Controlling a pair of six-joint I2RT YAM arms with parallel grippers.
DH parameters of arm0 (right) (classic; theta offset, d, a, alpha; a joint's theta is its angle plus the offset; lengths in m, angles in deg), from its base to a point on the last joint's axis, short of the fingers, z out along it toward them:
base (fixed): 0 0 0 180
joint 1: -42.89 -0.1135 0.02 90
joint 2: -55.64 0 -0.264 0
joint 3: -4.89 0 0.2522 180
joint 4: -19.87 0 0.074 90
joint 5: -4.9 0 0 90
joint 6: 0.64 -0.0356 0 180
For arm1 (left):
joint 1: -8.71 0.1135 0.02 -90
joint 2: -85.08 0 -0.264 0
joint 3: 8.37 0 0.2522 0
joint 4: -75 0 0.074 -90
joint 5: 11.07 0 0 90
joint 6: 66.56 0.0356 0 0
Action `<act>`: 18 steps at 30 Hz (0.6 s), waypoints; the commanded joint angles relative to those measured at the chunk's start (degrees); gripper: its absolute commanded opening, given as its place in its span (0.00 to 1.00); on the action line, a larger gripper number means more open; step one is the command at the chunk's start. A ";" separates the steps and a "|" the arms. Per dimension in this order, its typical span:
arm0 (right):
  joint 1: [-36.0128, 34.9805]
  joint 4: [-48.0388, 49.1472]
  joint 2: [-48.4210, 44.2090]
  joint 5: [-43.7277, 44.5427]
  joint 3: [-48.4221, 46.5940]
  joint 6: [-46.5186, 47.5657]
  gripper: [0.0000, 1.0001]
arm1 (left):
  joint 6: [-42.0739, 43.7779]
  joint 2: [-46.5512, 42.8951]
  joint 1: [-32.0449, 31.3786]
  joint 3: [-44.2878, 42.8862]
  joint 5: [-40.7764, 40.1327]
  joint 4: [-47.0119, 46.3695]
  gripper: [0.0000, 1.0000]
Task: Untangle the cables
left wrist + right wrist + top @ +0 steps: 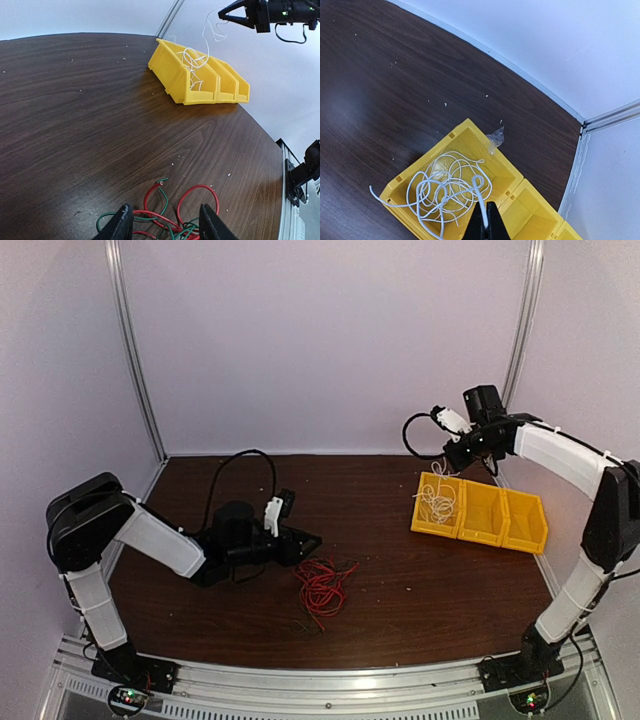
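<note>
A red cable [322, 588] lies tangled with a thin dark green one [172, 142] on the table in front of my left gripper [300, 543]. In the left wrist view the gripper [166, 225] is open over this tangle, with a red loop [200, 192] between the fingers. My right gripper [455, 452] is raised above the leftmost yellow bin [427, 522]. It [487, 227] is shut on the white cable [447, 187], whose coils hang down into that bin [470, 134].
Three joined yellow bins sit at the right; the middle one [484, 514] and the right one [525, 523] look empty. A scrap of clear plastic [495, 138] lies at the first bin's far rim. White walls close the back and sides.
</note>
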 commanded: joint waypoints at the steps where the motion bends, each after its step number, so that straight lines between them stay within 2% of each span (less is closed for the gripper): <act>1: 2.32 2.14 4.34 -0.10 2.53 -0.37 0.00 | 0.96 -1.77 0.05 -0.32 -0.46 -0.39 0.46; 8: 2.84 4.24 11.08 -4.90 4.91 -1.60 0.00 | 2.53 -3.56 0.10 0.46 -2.57 2.66 0.46; 18: 2.83 3.14 19.48 -10.09 1.29 -3.05 0.00 | 1.79 -3.02 0.03 -0.23 -2.60 2.80 0.46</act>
